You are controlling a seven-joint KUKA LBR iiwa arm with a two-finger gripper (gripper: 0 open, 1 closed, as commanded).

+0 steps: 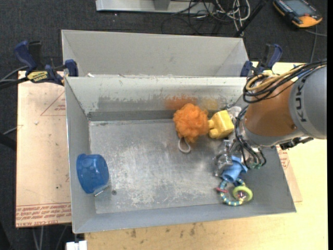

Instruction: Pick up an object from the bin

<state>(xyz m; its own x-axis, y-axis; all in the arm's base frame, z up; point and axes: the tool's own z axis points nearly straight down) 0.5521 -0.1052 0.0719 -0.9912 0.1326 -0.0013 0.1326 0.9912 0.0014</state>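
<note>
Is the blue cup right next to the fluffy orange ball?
No, the blue cup lies in the near left corner of the bin, well apart from the fluffy orange ball by the back wall.

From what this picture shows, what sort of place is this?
Probably a robotics lab: a robot arm reaches into a grey metal bin, loose cables lie on the dark carpet, and an orange handheld controller lies near them.
</note>
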